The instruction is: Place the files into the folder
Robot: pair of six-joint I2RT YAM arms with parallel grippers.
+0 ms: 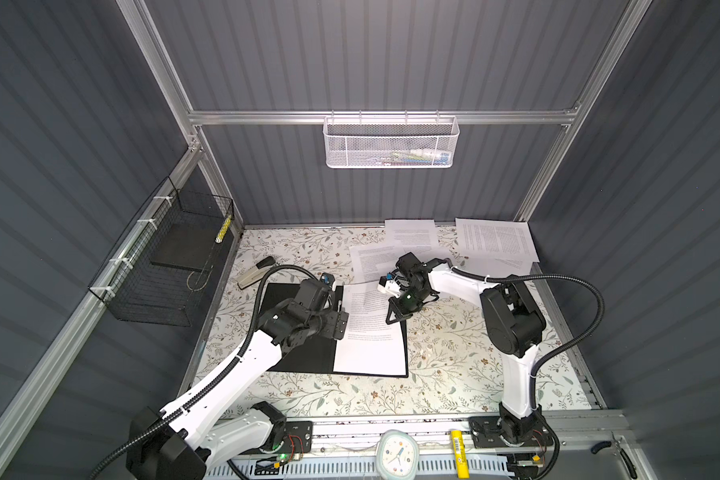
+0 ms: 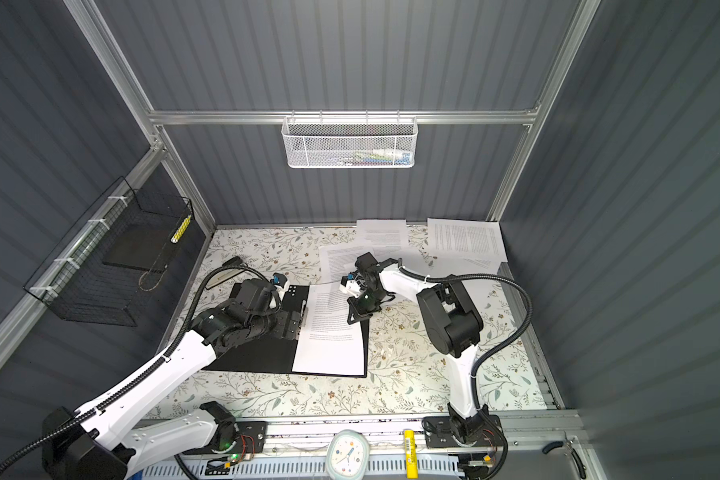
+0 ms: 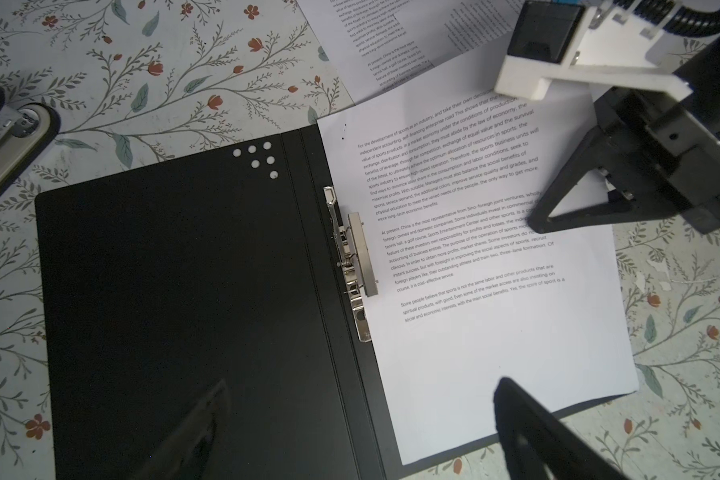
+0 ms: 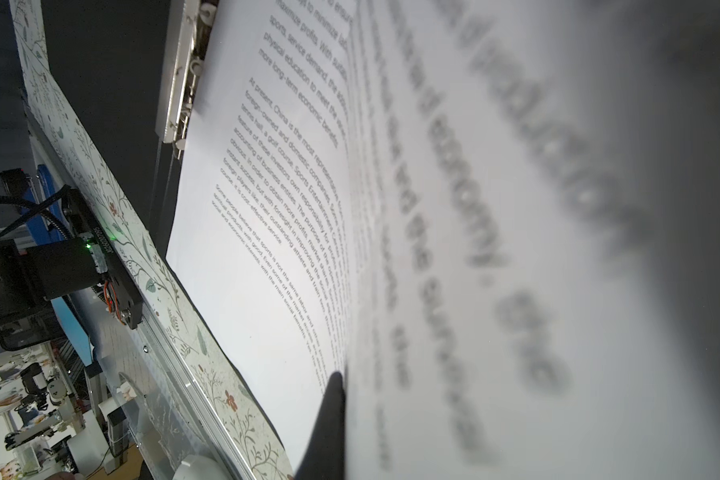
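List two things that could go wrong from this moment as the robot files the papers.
1. The right jaws are shut on the sheet lying in the open folder, at its edge opposite the metal clip; a pull could crease it or slide it away from that clip.
2. The other sheets overlap at the back of the table, so a pinch there may lift two together.

The space is enclosed by dark grey ribbed walls (image 1: pixel 391 54), braced by an aluminium frame (image 1: pixel 383 117). A white mesh basket (image 1: pixel 391 145) is hung on the back rail and a black wire basket (image 1: pixel 163 266) at the left. The worktop (image 1: pixel 454 374) is covered in a floral print.
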